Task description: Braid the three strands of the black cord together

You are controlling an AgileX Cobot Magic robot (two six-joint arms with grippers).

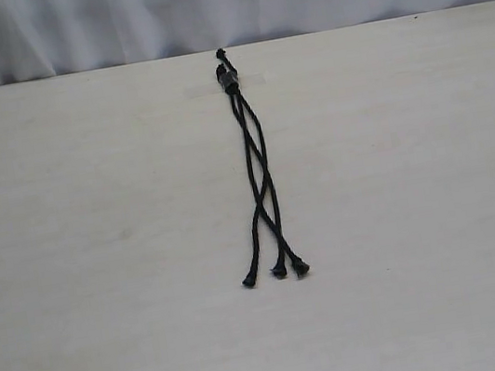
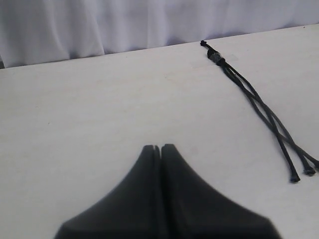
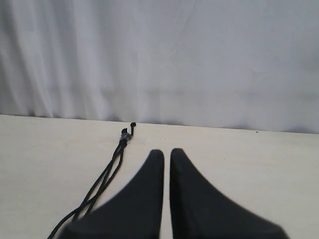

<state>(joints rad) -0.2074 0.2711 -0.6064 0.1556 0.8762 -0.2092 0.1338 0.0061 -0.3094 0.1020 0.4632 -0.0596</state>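
The black cord (image 1: pixel 258 174) lies lengthwise on the middle of the pale table. Its knotted, bound end (image 1: pixel 228 75) with a short stub is near the far edge. The three strands run toward the near side, cross loosely about halfway, and end in frayed tips (image 1: pixel 280 272) fanned slightly apart. Neither gripper shows in the exterior view. My left gripper (image 2: pixel 158 148) is shut and empty, well to one side of the cord (image 2: pixel 259 104). My right gripper (image 3: pixel 166 152) is shut to a thin slit, holds nothing, and hangs beside the cord (image 3: pixel 107 174).
The table (image 1: pixel 93 219) is a plain light wooden surface. Its far edge meets a white curtain (image 1: pixel 200 5) just behind the knot. Nothing else lies on the table.
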